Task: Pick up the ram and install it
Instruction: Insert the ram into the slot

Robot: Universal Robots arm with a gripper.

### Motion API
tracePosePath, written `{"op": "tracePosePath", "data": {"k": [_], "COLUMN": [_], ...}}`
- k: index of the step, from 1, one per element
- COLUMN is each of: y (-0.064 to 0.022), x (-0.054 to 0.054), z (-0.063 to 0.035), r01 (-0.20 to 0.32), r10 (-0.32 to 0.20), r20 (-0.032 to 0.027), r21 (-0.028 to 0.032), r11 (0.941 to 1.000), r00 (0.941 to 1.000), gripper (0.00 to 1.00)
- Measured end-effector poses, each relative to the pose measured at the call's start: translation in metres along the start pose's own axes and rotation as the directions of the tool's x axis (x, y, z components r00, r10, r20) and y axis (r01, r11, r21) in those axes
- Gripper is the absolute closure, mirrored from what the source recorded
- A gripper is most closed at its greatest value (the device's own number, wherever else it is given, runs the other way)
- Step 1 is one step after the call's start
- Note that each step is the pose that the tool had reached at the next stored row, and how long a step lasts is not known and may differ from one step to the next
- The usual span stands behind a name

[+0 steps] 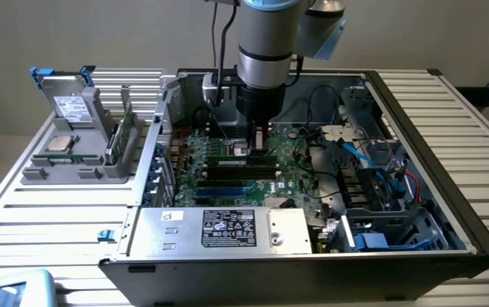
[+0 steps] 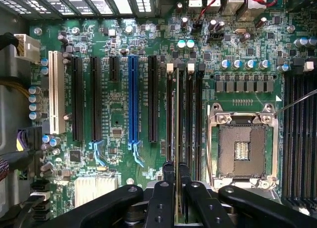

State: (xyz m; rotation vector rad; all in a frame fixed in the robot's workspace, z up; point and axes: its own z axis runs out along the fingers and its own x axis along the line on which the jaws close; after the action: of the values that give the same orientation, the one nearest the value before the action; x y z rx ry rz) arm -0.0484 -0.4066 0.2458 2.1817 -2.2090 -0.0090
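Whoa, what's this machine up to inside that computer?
A robot arm reaches down into an open computer case. Its jaws are closed on the ram, a thin memory stick. They hold it on edge, in line with the long memory slots on the motherboard, beside the empty processor socket. Whether the stick is fully seated in a slot cannot be told.

Arm [image 1: 266, 45] hanging vertical, wrist pointing straight down; jaws pressing close together, pinching ram [image 2: 177, 139] edge-on between black fingertips [image 2: 169, 171].
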Motion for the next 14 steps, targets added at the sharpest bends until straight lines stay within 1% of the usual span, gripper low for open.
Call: {"op": "tracePosePath", "data": {"k": [4, 7, 14], "y": [0.0, -0.0001, -0.0002], "x": [0.0001, 0.0022, 0.0023], "z": [0.0001, 0.0009, 0.0075], "r01": [0.0, 0.0, 0.0], "r10": [0.0, 0.0, 0.0], "r20": [-0.0001, 0.0002, 0.0002], "r21": [0.0, 0.0001, 0.0003], "r11": [1.0, 1.0, 1.0], "r00": [1.0, 1.0, 1.0], "gripper": [0.85, 0.85, 0.85]}}
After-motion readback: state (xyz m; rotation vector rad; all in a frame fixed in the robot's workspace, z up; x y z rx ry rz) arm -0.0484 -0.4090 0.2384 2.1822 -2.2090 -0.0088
